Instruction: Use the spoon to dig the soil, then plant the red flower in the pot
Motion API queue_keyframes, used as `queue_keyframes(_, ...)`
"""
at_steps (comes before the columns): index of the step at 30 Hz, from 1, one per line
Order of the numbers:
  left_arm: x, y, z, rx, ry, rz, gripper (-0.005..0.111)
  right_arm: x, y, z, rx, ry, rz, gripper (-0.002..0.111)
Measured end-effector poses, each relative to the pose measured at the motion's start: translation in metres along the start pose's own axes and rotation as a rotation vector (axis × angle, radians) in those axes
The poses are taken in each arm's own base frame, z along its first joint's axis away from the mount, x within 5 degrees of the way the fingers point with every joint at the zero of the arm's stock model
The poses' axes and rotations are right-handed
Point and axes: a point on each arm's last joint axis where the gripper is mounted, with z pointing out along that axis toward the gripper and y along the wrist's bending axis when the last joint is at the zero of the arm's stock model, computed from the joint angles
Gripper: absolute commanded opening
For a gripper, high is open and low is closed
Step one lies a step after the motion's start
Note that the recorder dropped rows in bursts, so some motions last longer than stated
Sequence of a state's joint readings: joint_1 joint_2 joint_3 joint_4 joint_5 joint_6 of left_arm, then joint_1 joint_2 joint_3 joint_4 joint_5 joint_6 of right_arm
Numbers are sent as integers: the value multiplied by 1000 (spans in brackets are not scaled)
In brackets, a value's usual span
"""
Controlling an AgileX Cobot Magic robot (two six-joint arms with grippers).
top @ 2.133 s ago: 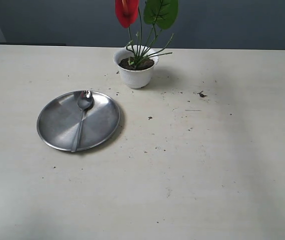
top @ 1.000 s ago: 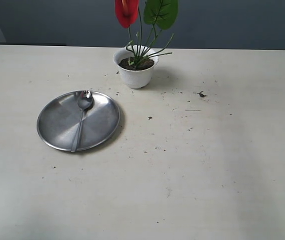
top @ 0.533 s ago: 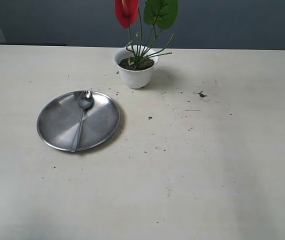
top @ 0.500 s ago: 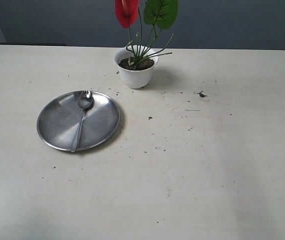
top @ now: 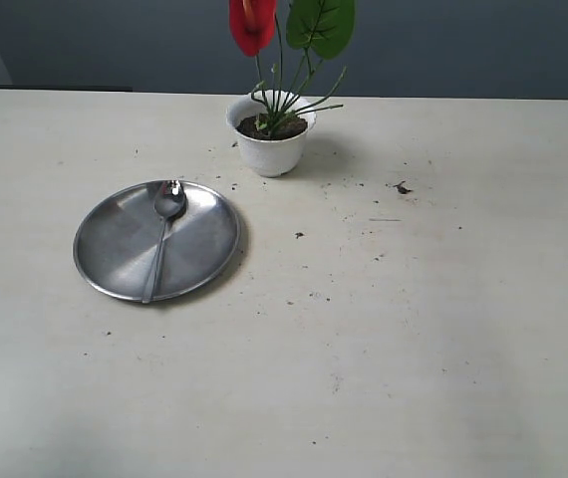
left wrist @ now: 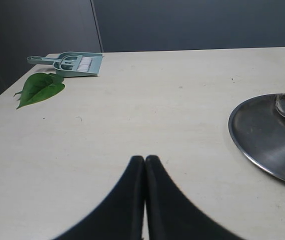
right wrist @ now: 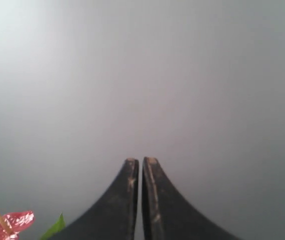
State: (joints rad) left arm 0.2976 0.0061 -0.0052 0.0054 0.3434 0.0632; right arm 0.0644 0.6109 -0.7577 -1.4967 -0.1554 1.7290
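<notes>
Both pinched together — left end effector (left wrist: 144, 157), right end effector (right wrist: 140, 160); spoon (top: 167, 207) on plate (top: 115, 244), red flower (top: 252, 22) in pot (top: 272, 151).

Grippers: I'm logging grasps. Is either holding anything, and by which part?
Nothing is held. Both the left gripper and right gripper are shut and empty; the spoon lies on the plate.

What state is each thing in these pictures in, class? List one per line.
flower: upright, planted in the pot
pot: upright, holding soil and flower
soil: in the pot
crumbs: scattered on the table
spoon: lying on the plate, not held
plate: flat on the table
left gripper: shut, empty
right gripper: shut, empty
leaf: loose, lying on the table
dustpan: lying on the table
</notes>
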Motion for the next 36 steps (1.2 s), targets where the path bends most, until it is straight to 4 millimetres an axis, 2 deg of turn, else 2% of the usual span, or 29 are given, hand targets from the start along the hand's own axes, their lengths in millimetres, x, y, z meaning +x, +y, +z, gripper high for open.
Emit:
queue_keyframes(3, 0, 0, 0, 0, 0, 0, 0, -1, 1, -10, 1, -42, -25, 4)
queue_keyframes(10, 0, 0, 0, 0, 0, 0, 0, 14, -6, -35, 79, -80, -131, 4)
queue_keyframes(16, 0, 0, 0, 0, 0, 0, 0, 35, -19, -59, 221, 10, -98, 4)
queue_keyframes(22, 0, 0, 0, 0, 0, 0, 0, 55, -26, -77, 296, 148, -174, 4)
queue_keyframes(28, 0, 0, 0, 0, 0, 0, 0, 63, -27, -88, 314, 239, -177, 4)
queue_keyframes(36, 0, 0, 0, 0, 0, 0, 0, 75, -14, -89, 166, 359, -127, 4)
